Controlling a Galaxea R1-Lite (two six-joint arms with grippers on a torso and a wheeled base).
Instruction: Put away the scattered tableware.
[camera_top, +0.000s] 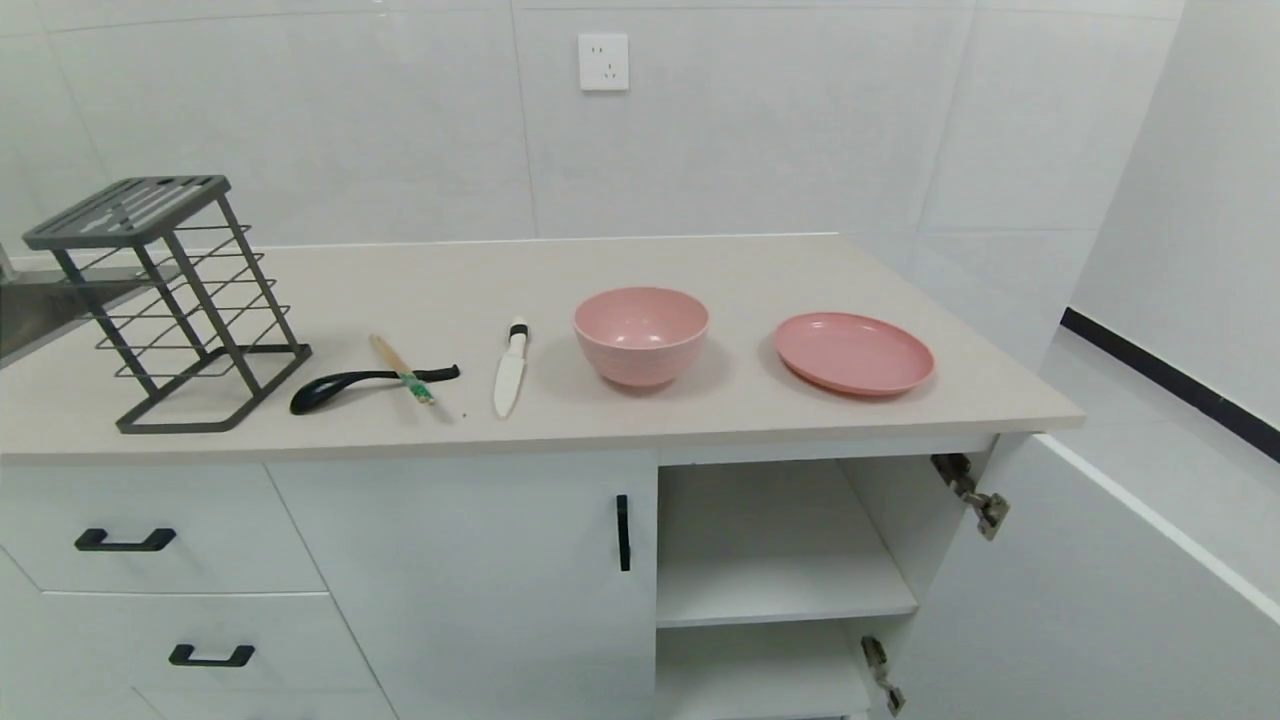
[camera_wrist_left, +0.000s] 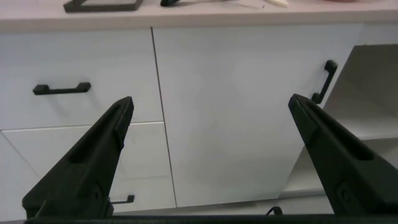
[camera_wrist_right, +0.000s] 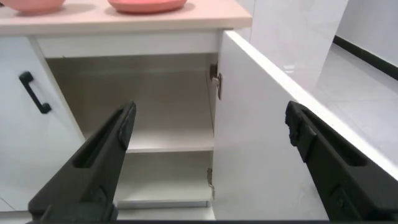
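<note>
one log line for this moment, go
phase: pre-grasp | counter: rack, spoon, chopsticks, knife, bowl, plate, all untouched | cabinet door: open | left gripper: open, facing drawers | right gripper: open, facing shelves

Pink bowl (camera_top: 641, 335) and pink plate (camera_top: 853, 352) on a pale beige countertop (camera_top: 450, 280). White knife (camera_top: 511, 368) with a black band at its handle. Black spoon (camera_top: 350, 380). Tan wooden chopsticks (camera_top: 388, 354) with green patterned ends. Dark grey wire rack (camera_top: 165, 300). White cabinet (camera_top: 470, 560), black handles (camera_top: 622, 533).
</note>
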